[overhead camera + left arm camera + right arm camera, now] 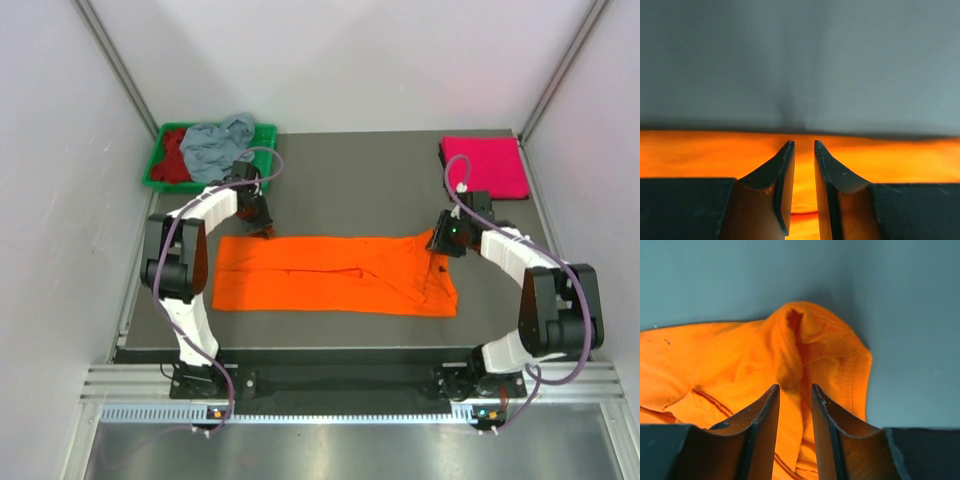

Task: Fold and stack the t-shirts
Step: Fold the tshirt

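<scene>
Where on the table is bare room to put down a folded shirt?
Bare table lies at the far middle, between the green tray and the pink shirt, beyond the orange shirt. Crowded: the left tool and right tool at its far corners.

In the top view the dark red t-shirt lay mostly buried under the grey-blue t-shirt. The left gripper had its fingertips at the orange t-shirt's far edge there. Both wrist views cut the orange t-shirt off at their left and bottom edges. Neither the left gripper nor the right gripper pinched cloth between its narrowly parted fingers.
</scene>
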### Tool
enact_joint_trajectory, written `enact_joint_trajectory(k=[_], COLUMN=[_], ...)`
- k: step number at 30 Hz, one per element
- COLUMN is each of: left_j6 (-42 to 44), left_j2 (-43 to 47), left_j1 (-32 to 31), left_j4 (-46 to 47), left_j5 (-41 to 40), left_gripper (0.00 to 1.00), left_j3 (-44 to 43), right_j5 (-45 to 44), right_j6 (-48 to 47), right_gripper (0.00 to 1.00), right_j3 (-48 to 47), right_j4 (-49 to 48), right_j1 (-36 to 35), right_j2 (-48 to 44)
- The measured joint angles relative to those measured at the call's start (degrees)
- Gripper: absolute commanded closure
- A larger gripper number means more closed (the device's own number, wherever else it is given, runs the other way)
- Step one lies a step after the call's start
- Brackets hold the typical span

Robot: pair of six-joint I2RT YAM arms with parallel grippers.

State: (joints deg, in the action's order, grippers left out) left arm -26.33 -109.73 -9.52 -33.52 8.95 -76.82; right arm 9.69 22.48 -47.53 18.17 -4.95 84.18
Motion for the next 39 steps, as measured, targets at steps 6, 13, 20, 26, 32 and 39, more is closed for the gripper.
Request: enact_joint_trajectory(k=[6, 13, 20, 26, 32, 39], left_j6=[-0.68, -1.01, -1.44, -1.95, -2.23, -2.25], left_j2=[-2.19, -2.32, -2.32, -2.34, -2.4, -2.62], left_j1=[0.48, 0.59, 0.94, 1.16, 1.22, 1.25], left_j4=[-0.46, -0.59, -0.57, -0.55, -0.52, -0.72], left_j5=[-3.45, -4.37, -5.73, -6.54, -6.69, -7.13], left_gripper=[0.73, 0.73, 0.73, 0.73, 0.74, 0.74], left_j3=[-0.57, -0.76, -0.76, -0.76, -0.76, -1.07], right_j5=[4.46, 9.33, 12.26, 11.78, 11.26, 10.45], right_j6=[-0.72, -0.87, -0.39, 0.83, 3.21, 5.92], right_gripper=[0.68, 0.69, 1.0, 1.0, 1.0, 0.88], right_j3=[0.09, 2.97, 4.52, 8.17, 13.18, 14.93], right_j4=[-2.05, -8.17, -11.06, -12.59, -14.4, -17.38], right_j1=[2.82, 3.85, 6.56, 7.54, 7.65, 7.74], right_j2=[3.67, 3.76, 4.04, 1.92, -0.52, -0.98])
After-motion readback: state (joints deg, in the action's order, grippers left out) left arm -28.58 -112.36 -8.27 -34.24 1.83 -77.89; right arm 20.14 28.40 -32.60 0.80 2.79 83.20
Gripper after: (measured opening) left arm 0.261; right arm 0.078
